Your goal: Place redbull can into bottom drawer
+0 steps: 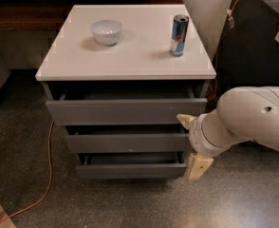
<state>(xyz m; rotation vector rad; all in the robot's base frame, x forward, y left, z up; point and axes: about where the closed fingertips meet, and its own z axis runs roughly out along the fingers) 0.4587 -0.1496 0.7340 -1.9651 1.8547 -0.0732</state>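
Note:
The redbull can (179, 35) stands upright on the white cabinet top (130, 56), near its right edge, towards the front. All three grey drawers are pulled slightly out; the bottom drawer (130, 170) is the lowest and narrowest, its inside mostly hidden by the middle drawer (127, 142). My gripper (191, 143) hangs at the cabinet's right front, level with the middle drawer, far below the can. It is open, with one cream fingertip (184, 120) up by the top drawer's lower corner and the other (198, 166) beside the bottom drawer's right end. Nothing is held.
A white bowl (106, 32) sits on the cabinet top at the back left. An orange cable (48, 175) trails over the speckled floor on the left. A dark cabinet (258, 42) stands close on the right, behind my white arm (253, 120).

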